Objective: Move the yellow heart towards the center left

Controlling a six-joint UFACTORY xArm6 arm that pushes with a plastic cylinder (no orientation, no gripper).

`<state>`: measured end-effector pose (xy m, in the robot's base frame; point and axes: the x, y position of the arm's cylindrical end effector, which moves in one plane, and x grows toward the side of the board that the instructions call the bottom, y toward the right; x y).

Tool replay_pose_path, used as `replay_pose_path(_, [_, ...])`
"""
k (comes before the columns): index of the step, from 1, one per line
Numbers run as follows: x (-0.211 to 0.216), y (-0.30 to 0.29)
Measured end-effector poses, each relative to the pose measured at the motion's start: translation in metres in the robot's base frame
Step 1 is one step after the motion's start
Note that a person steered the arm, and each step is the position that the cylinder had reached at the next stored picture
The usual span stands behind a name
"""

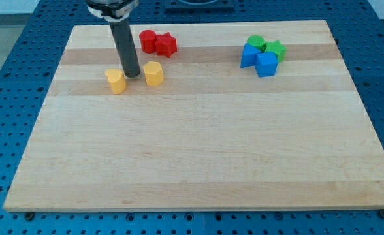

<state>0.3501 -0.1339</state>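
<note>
Two yellow blocks lie at the upper left of the wooden board [198, 150]. The left one, which looks like the yellow heart [115, 81], sits just left of my tip [132, 75]. The right one, which looks like a yellow hexagon [153, 74], sits just right of the tip. The dark rod comes down from the view's top and its tip stands in the narrow gap between the two yellow blocks. It is close to both, and I cannot tell whether it touches either.
A red cylinder [147, 40] and a red star [166, 44] sit together above the yellow blocks. At the upper right are a green cylinder [256, 44], a green star [275, 49], a blue triangle [249, 57] and a blue cube [266, 64], clustered together.
</note>
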Motion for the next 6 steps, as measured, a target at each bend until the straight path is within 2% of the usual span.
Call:
replay_pose_path(3, [0.029,-0.005])
replay_pose_path(6, [0.029,-0.066])
